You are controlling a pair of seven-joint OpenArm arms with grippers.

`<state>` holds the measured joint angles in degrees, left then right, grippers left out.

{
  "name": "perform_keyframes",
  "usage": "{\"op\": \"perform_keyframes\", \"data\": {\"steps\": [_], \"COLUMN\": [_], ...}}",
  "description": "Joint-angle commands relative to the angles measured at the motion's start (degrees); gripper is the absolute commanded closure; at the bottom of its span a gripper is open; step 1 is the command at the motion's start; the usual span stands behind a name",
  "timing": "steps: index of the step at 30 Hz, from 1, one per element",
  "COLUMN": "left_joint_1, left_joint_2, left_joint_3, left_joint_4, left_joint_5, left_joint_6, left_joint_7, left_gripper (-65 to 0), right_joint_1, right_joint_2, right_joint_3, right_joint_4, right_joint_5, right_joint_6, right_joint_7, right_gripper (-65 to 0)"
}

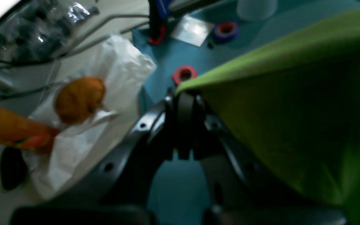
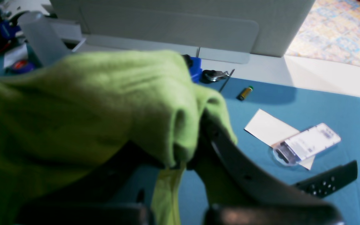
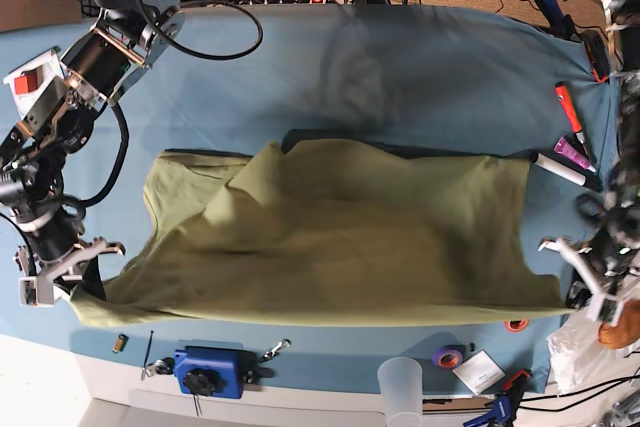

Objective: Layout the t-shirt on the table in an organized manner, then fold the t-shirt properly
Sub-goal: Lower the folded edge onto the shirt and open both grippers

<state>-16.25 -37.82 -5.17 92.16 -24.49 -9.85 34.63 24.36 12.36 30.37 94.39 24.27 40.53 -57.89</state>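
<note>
The olive-green t-shirt (image 3: 340, 237) lies spread across the middle of the teal table (image 3: 400, 77), with its near edge lifted at both ends. In the base view, my left gripper (image 3: 562, 292) pinches the near right corner. The left wrist view shows it (image 1: 184, 93) shut on that cloth (image 1: 292, 93), which hangs taut to the right. My right gripper (image 3: 88, 292) holds the near left corner. Up close it (image 2: 183, 162) is shut on bunched fabric (image 2: 89, 103) that drapes over the fingers above the table (image 2: 323, 106).
A red tape roll (image 1: 184, 74) and a purple one (image 1: 227, 29) lie near the left gripper, with a white plastic bag (image 1: 105, 103) off the table edge. A battery (image 2: 245, 93), a white card and a packet (image 2: 308, 145) lie by the right gripper. A blue tool (image 3: 208, 372) and a cup (image 3: 400, 387) stand at the near edge.
</note>
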Motion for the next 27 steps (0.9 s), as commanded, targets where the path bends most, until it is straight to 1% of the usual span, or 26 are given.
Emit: {"op": "perform_keyframes", "data": {"steps": [1, 4, 7, 9, 11, 13, 15, 17, 19, 22, 23, 24, 25, 26, 27], "left_joint_1": [-3.2, -7.6, -11.6, -13.9, -16.4, -19.0, -21.3, -23.0, -24.2, -25.2, -25.3, -25.4, -25.4, -25.4, -25.3], "left_joint_2": [-0.7, 2.1, 4.7, 6.5, 8.1, 9.8, 11.7, 13.3, 14.4, 15.1, 15.1, 15.1, 15.1, 15.1, 15.1], "left_joint_3": [0.1, 2.7, 4.8, 5.4, 5.4, 5.4, 5.4, 5.4, 5.4, 5.4, 5.4, 5.4, 5.4, 5.4, 5.4], "left_joint_4": [-0.8, -6.9, -14.0, -18.6, -23.3, -27.5, -31.1, -34.2, -36.4, -38.5, -38.8, -38.9, -38.9, -38.9, -38.9], "left_joint_5": [1.6, 1.8, 2.1, 3.7, 4.9, 5.3, 5.4, 6.6, 8.4, 8.5, 8.5, 8.5, 8.4, 8.5, 8.4], "left_joint_6": [1.4, -0.9, -1.4, -1.5, -2.3, -3.7, -3.6, -2.8, -2.7, -3.2, -3.9, -4.7, -5.4, -5.9, -5.9], "left_joint_7": [-1.6, -1.7, -2.5, -4.3, -5.9, -6.2, -6.5, -7.9, -9.8, -12.4, -13.2, -13.3, -13.4, -13.5, -13.7], "left_gripper": [0.0, 0.0, 0.0, 0.0, 0.0, 0.0, 0.0, 0.0, 0.0, 0.0, -1.6, -8.8, -15.8, -21.6, -25.7], "right_joint_1": [2.5, 5.1, 7.6, 9.4, 11.4, 13.2, 14.7, 16.1, 17.1, 17.4, 17.4, 17.4, 17.4, 17.4, 17.4], "right_joint_2": [1.0, 1.1, 2.2, 3.0, 3.6, 4.4, 5.3, 5.6, 5.6, 5.6, 5.6, 5.7, 5.8, 5.9, 6.0], "right_joint_3": [0.1, 0.0, -0.1, -0.1, -0.1, -0.1, -0.1, -0.1, -0.1, -1.0, -1.7, -2.4, -3.3, -4.1, -4.9], "right_joint_4": [-0.5, -6.0, -11.8, -15.7, -19.9, -24.6, -29.3, -33.4, -36.3, -37.9, -37.9, -37.9, -37.9, -37.9, -37.9], "right_joint_5": [0.4, 0.3, -0.2, -2.2, -4.5, -5.8, -6.9, -8.3, -9.7, -9.8, -9.8, -9.7, -9.7, -9.7, -9.8], "right_joint_6": [-0.9, -0.9, -0.9, -0.9, -1.1, -1.6, -1.6, -1.6, -1.6, -1.5, -1.1, -0.5, -0.5, -0.5, -0.5], "right_joint_7": [2.4, 2.7, 4.5, 6.2, 7.5, 9.4, 12.0, 14.4, 15.5, 16.2, 16.2, 16.4, 17.0, 18.2, 19.3], "right_gripper": [0.0, 0.0, 0.0, 0.0, 0.0, 0.0, 0.0, 0.0, 0.0, 0.0, 0.0, -5.6, -12.9, -19.1, -23.2]}}
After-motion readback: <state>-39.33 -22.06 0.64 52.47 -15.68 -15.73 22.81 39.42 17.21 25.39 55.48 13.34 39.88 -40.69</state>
